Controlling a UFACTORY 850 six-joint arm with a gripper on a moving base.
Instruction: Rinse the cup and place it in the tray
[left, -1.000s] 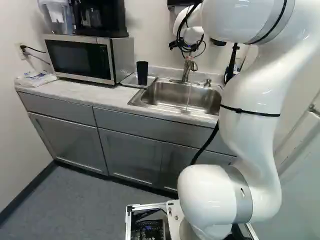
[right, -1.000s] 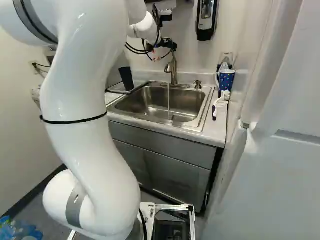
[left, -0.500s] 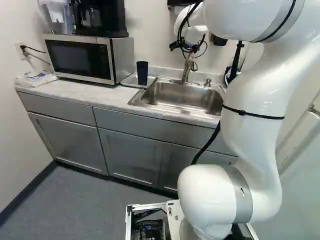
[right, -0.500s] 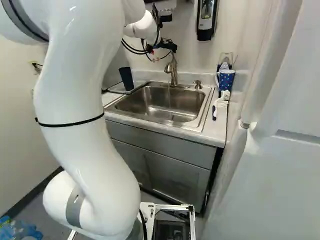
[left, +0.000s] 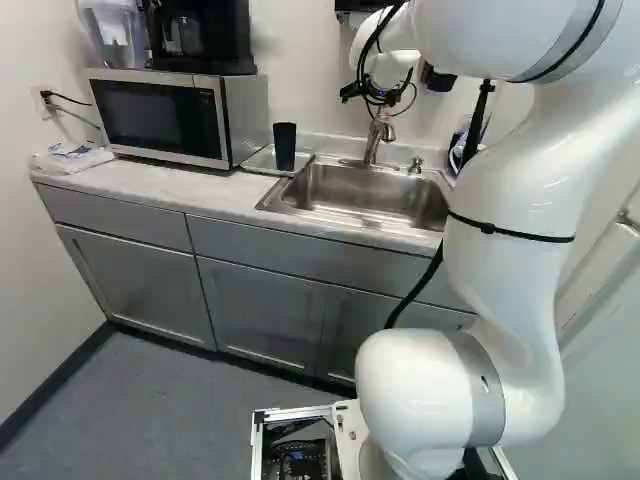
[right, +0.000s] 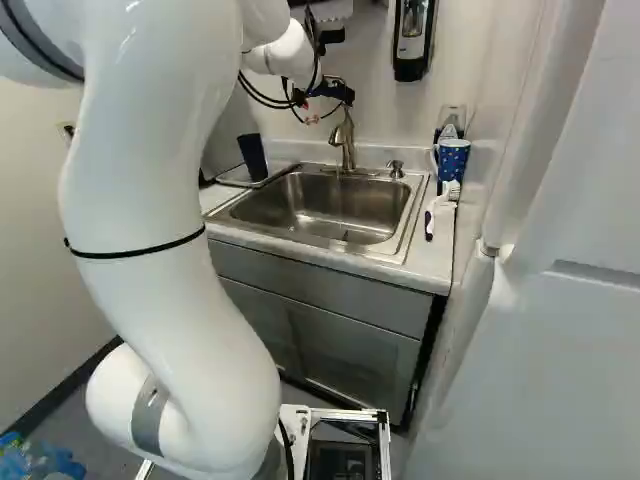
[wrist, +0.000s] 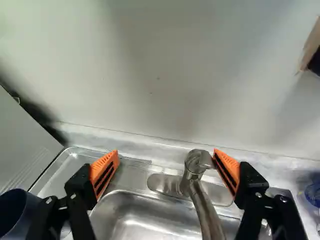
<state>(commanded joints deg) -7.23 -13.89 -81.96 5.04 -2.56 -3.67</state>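
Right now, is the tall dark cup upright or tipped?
Upright: the cup stands on the shiny metal tray, and the wrist view shows its open mouth on top.

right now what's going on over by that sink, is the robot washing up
The white arm has its open end effector up at the faucet, one orange pad right by the faucet's top; it holds no cup. The dark cup is standing on the tray beside the sink, so placing looks done; the arm is probably there to work the tap.
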